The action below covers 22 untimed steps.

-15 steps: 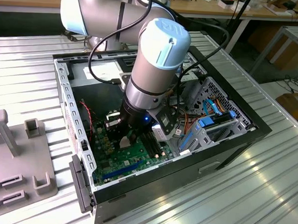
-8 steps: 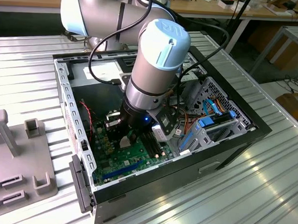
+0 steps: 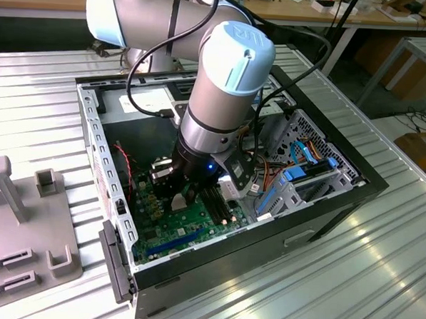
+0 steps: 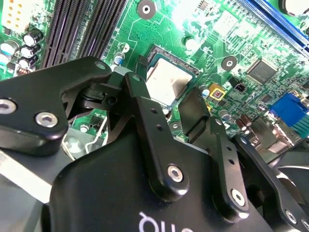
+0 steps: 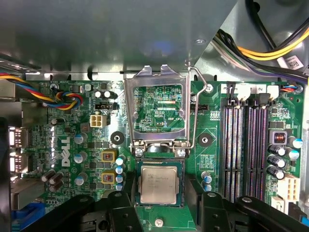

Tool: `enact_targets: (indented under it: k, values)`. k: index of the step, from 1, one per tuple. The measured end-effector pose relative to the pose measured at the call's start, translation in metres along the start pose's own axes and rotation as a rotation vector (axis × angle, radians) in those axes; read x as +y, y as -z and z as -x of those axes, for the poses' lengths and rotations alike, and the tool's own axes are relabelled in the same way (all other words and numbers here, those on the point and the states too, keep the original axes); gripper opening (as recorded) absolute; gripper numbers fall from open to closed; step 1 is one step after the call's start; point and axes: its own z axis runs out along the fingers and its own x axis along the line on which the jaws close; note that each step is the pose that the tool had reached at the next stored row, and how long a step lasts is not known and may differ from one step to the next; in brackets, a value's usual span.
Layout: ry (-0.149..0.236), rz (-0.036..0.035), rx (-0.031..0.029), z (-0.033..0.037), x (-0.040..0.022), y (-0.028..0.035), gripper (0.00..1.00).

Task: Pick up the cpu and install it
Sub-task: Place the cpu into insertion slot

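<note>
Gripper (image 4: 163, 91) links sat closest to the lens in the second wrist view, black and bulky. I saw its fingers (image 4: 145, 116) spread apart, one on each side of the cpu (image 4: 169, 81). The cpu lay flat in the socket (image 4: 169, 50) on the green board (image 4: 159, 24), silver top up. I couldn't tell whether the fingertips touched it.

First wrist view: same spread, finger ends low in the picture, flanking the socket (image 5: 137, 181) with the cpu (image 5: 158, 184) between them, nothing pinched. The load plate (image 5: 159, 71) stood swung open just beyond the socket, with its lever (image 5: 195, 106) raised beside it. I noted RAM slots (image 5: 244, 150) off to one side of the socket and a coloured wire bundle (image 5: 67, 99) off to the other.

Exterior view: the arm (image 3: 225, 67) reached down into the open case (image 3: 93, 125), and the gripper (image 3: 176, 199) hung low over the board (image 3: 173, 232). A grey fixture (image 3: 24, 221) lay on the table (image 3: 349, 281), well apart, toward the exterior view's left. I could make out the cpu from there.
</note>
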Motion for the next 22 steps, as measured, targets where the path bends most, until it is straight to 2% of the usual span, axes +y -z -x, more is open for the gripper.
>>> enact_targets:
  k: [22]
  values:
    - [-0.009,-0.0001,0.0,0.0029,-0.0005,-0.0013,0.54]
